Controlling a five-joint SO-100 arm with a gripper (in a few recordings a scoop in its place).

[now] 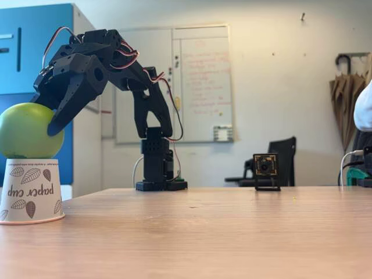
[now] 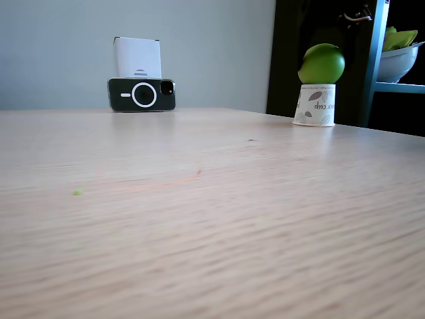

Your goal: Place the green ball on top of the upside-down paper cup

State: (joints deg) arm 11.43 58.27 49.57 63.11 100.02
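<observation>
The green ball (image 1: 22, 132) (image 2: 323, 64) rests on the flat top of the upside-down paper cup (image 1: 31, 190) (image 2: 315, 106), at the far left of one fixed view and the right of the other. My black gripper (image 1: 46, 118) reaches down from the upper right and is opening at the ball's upper right side. One finger (image 1: 60, 118) lies across the front of the ball. The other jaw meets the ball's top behind it. The ball sits slightly off the cup's centre.
The arm's base (image 1: 160, 174) stands mid-table at the back. Right of it is a small camera on a stand (image 1: 266, 170). A phone (image 2: 141, 94) leans against a white box at the far edge. A blue shelf with a bowl (image 2: 398, 60) stands behind the cup.
</observation>
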